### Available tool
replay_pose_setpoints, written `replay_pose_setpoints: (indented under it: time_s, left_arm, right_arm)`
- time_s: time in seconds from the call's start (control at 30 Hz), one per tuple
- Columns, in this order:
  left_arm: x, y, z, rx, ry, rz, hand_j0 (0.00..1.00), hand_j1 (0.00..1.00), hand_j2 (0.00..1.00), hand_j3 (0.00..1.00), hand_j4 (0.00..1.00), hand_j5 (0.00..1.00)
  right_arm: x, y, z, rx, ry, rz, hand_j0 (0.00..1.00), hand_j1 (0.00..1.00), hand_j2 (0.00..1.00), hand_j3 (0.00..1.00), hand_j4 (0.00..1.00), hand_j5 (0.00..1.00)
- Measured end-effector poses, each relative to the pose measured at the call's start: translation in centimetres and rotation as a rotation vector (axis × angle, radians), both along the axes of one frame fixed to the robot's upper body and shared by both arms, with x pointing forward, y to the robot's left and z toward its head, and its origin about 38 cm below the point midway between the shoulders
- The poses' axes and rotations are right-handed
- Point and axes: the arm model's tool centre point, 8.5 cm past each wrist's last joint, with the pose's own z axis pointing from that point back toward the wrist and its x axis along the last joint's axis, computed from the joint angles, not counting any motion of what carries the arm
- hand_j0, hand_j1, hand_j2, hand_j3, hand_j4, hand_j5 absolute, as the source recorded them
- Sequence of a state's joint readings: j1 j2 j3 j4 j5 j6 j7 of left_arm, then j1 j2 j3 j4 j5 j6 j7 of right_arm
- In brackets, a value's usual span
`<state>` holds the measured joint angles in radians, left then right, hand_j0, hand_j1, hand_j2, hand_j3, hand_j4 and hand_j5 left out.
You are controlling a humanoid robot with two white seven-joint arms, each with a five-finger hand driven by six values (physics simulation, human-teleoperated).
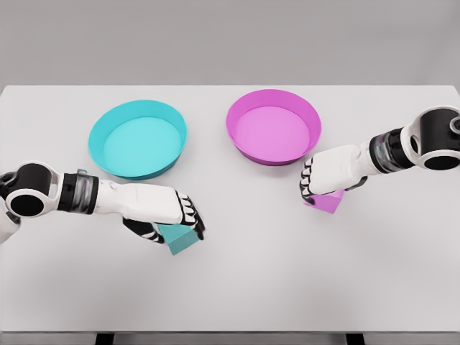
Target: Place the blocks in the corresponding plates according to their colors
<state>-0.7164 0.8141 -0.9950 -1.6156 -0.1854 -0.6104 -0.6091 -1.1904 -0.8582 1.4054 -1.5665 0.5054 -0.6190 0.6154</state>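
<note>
The table point(230, 280) looks matt, smooth and white; on it the teal plate point(108, 154) and pink plate point(310, 118) seem smooth plastic with a faint sheen. The teal block point(180, 238) and pink block point(327, 202) look matt; both arms' shells point(140, 201) are glossy white with black joints.

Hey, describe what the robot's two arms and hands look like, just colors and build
Both arms have smooth white shells with black joint bands and round black-and-white elbow housings. The left hand and right hand have white backs and five fingers with black segments. No loose cables or markings show.
</note>
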Motion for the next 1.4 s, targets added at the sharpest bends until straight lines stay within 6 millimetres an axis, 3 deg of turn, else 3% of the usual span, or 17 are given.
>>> replay_pose_setpoints:
  time_s: [0.27, 0.73, 1.0, 1.2, 1.4]
  left_arm:
    - [-0.3, -0.4, 1.0, -0.006, -0.026, -0.023, 0.53, 0.53, 0.53, 0.53, 0.53, 0.53]
    - [1.3, 1.0, 5.6, -0.080, -0.135, 0.032, 0.53, 0.53, 0.53, 0.53, 0.53, 0.53]
    - [2.4, 2.1, 8.3, -0.137, -0.189, 0.082, 0.53, 0.53, 0.53, 0.53, 0.53, 0.53]
    - [4.4, 4.5, 9.0, -0.157, -0.203, 0.181, 0.53, 0.53, 0.53, 0.53, 0.53, 0.53]
    - [7.1, 7.1, 8.6, -0.176, -0.187, 0.307, 0.53, 0.53, 0.53, 0.53, 0.53, 0.53]
  right_arm:
    - [0.8, 0.4, 2.1, 0.051, -0.017, -0.016, 0.48, 0.48, 0.48, 0.48, 0.48, 0.48]
    - [1.6, 1.8, 5.6, 0.171, -0.032, -0.022, 0.50, 0.50, 0.50, 0.50, 0.50, 0.50]
    - [3.6, 0.8, 8.3, 0.228, -0.075, -0.087, 0.50, 0.50, 0.50, 0.50, 0.50, 0.50]
    - [6.3, 2.1, 10.1, 0.257, -0.111, -0.116, 0.50, 0.50, 0.50, 0.50, 0.50, 0.50]
    - [7.9, 4.2, 9.8, 0.274, -0.099, -0.121, 0.51, 0.51, 0.51, 0.51, 0.51, 0.51]
